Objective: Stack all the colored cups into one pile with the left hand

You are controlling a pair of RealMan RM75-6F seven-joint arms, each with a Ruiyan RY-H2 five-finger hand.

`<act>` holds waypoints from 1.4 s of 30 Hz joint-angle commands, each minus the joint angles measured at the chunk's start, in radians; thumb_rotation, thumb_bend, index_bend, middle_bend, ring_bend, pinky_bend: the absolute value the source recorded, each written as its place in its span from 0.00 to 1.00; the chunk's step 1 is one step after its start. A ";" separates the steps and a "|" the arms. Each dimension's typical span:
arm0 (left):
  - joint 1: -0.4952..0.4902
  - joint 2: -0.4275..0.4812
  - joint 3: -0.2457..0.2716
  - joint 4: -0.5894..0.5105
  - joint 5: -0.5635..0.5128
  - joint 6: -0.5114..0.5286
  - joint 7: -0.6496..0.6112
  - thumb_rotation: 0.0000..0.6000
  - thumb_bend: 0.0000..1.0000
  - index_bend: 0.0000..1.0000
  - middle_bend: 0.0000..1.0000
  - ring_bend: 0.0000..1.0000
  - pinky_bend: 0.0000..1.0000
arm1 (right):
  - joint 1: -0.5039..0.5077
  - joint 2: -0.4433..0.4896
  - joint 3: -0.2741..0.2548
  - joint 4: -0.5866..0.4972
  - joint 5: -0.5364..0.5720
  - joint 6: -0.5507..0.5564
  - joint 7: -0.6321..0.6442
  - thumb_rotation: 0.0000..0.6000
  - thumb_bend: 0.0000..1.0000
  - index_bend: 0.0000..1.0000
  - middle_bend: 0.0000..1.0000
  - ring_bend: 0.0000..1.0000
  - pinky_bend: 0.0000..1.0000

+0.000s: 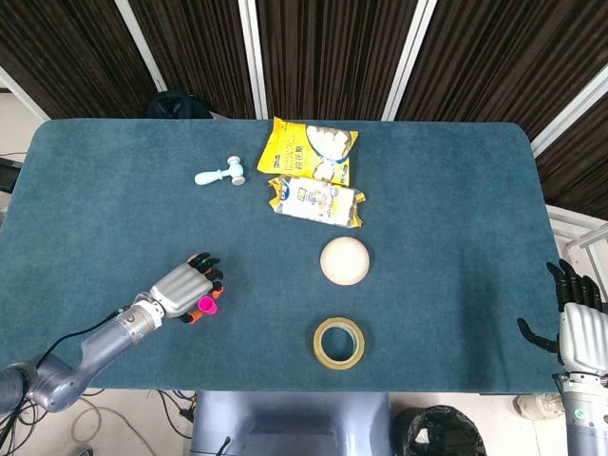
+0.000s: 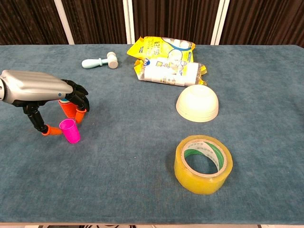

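Now I see my left hand (image 2: 40, 90) over the pink cup (image 2: 69, 130), fingers (image 2: 80, 114) spread around it, not gripping; orange cup (image 2: 68, 108) behind them.

The blue worktop (image 1: 456, 209) carries a tape roll (image 1: 339, 343) near the front edge, a bowl (image 1: 344, 260), two snack bags (image 1: 310, 150), a toy hammer (image 1: 221, 174), a pink cup (image 2: 70, 131) and an orange cup (image 2: 69, 108).

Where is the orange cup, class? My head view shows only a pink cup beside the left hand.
Observer: The orange cup stands just behind the left hand's fingers, which hide it from above.
Operator: Is the pink one lying down?
Observer: No. The pink cup stands upright on the table, open end up, between thumb and fingers. I cannot tell whether they touch it.
Operator: Is the white round thing a ball?
Observer: No, it is a bowl turned upside down.
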 commanded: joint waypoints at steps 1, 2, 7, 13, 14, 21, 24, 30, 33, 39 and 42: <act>0.001 -0.002 0.000 0.002 -0.001 0.002 0.004 1.00 0.30 0.44 0.20 0.00 0.02 | 0.000 0.000 0.001 -0.001 0.001 0.000 0.002 1.00 0.31 0.09 0.04 0.10 0.04; 0.002 -0.002 0.000 0.003 -0.002 0.003 0.007 1.00 0.31 0.44 0.20 0.00 0.02 | 0.000 0.000 0.002 -0.002 0.002 0.000 0.003 1.00 0.31 0.09 0.04 0.10 0.04; 0.004 -0.002 -0.001 0.003 -0.008 0.007 0.017 1.00 0.32 0.45 0.21 0.00 0.02 | -0.001 0.000 0.003 -0.003 0.005 0.002 0.003 1.00 0.31 0.09 0.04 0.10 0.04; 0.005 0.008 -0.011 -0.012 -0.007 0.020 0.019 1.00 0.34 0.46 0.21 0.00 0.02 | -0.002 -0.001 0.005 -0.003 0.006 0.003 0.002 1.00 0.30 0.09 0.04 0.10 0.04; 0.005 0.013 -0.016 -0.017 -0.006 0.027 0.018 1.00 0.34 0.46 0.21 0.00 0.02 | -0.001 -0.001 0.004 -0.003 0.006 0.003 0.002 1.00 0.31 0.09 0.04 0.10 0.04; -0.002 0.064 -0.068 -0.051 -0.007 0.081 0.026 1.00 0.34 0.46 0.21 0.00 0.02 | -0.002 -0.003 0.005 -0.004 0.006 0.004 -0.001 1.00 0.31 0.09 0.04 0.10 0.04; -0.005 0.081 -0.093 -0.043 -0.038 0.098 0.038 1.00 0.34 0.46 0.21 0.00 0.02 | -0.002 -0.003 0.004 -0.005 0.005 0.006 -0.002 1.00 0.30 0.09 0.04 0.10 0.04; 0.005 0.105 -0.121 -0.031 -0.094 0.107 -0.001 1.00 0.34 0.46 0.21 0.00 0.02 | -0.003 -0.003 0.007 -0.007 0.008 0.008 -0.001 1.00 0.30 0.09 0.04 0.10 0.04; 0.012 0.111 -0.121 -0.014 -0.103 0.100 -0.023 1.00 0.34 0.46 0.21 0.00 0.02 | -0.003 -0.005 0.005 -0.006 0.008 0.006 -0.004 1.00 0.30 0.09 0.04 0.10 0.04; 0.020 0.100 -0.120 0.028 -0.106 0.088 -0.056 1.00 0.34 0.46 0.21 0.00 0.02 | -0.001 -0.009 0.004 -0.004 0.008 0.004 -0.011 1.00 0.31 0.09 0.04 0.10 0.04; 0.020 0.091 -0.116 0.046 -0.101 0.077 -0.065 1.00 0.34 0.46 0.21 0.00 0.02 | -0.001 -0.012 0.004 -0.003 0.010 0.003 -0.015 1.00 0.30 0.09 0.04 0.10 0.04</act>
